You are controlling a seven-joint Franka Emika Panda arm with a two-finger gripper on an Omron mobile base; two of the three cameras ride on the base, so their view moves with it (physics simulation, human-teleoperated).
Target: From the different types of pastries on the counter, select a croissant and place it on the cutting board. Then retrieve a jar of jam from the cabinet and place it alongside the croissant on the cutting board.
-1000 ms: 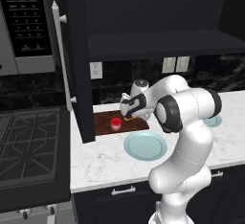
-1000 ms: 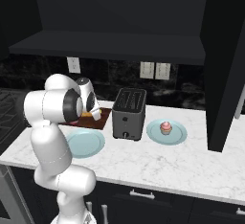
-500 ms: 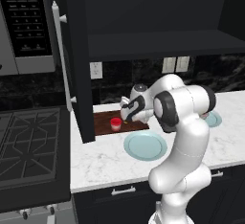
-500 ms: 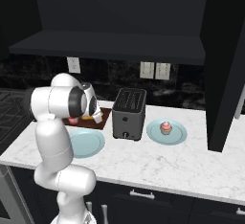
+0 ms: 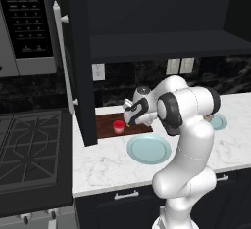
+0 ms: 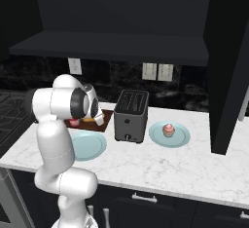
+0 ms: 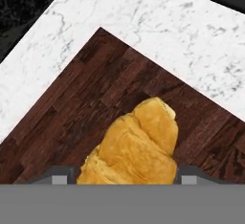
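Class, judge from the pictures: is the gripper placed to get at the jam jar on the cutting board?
Probably not. The jam jar stands uncovered on the cutting board, beside the gripper, but with the croissant between them.

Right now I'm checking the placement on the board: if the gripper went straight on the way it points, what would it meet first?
The golden-orange crescent croissant, lying on the dark reddish-brown wooden cutting board straight ahead of the gripper. Whether the jaws already touch it, I cannot tell.
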